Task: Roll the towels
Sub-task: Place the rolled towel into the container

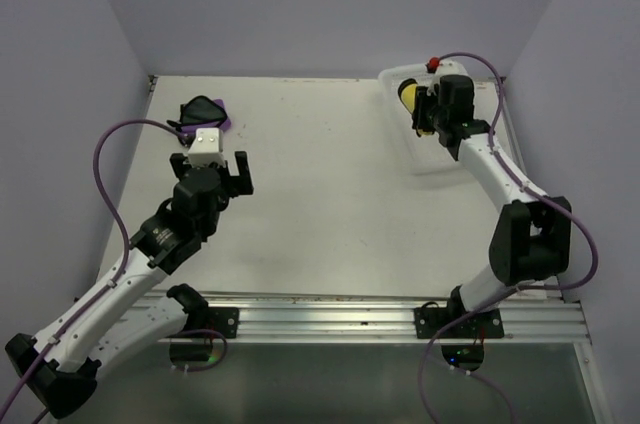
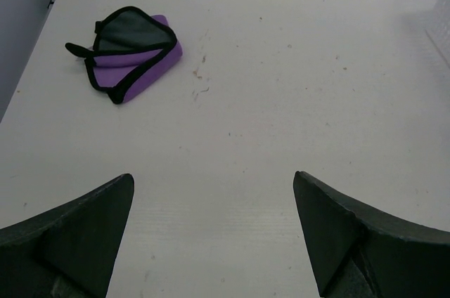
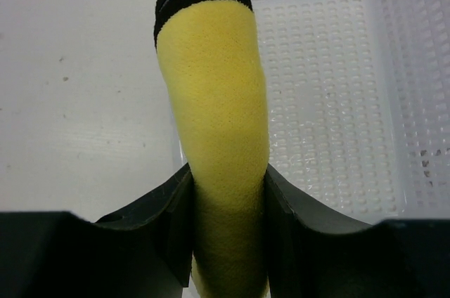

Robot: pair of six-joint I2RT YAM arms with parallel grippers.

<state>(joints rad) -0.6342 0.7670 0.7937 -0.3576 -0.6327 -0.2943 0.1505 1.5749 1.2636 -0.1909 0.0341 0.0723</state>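
Nearest to the arm bases, the left end effector [image 1: 212,168] hangs above the bare worktop [image 1: 330,204], well apart from the basket [image 1: 392,72] and to the left of it. Its jaws stand wide and there is nothing between them.

Further back, the right end effector [image 3: 226,178] is at the basket itself, over its left side. Its jaws are half closed and they hold the yellow towel [image 3: 211,87], pressing it from both sides. This towel is already a firm tube: it reaches forward from the jaws, and its black-edged end points toward the far left corner of the basket. I cannot tell if the roll touches the basket wall or only hangs above it. The basket looks empty in the part that the right wrist view shows.

At about the same depth as the basket, but far to the left of it across the worktop, lies the purple towel [image 2: 133,48]. It is a loose folded heap with one dark flap on top and a black loop sticking out on the side away from the basket. It is not a roll.

In my judgement the task is about half done. The yellow towel is rolled and seems ready to go down into the basket. The purple towel remains to be rolled, and the free left end effector is the closer one to it.
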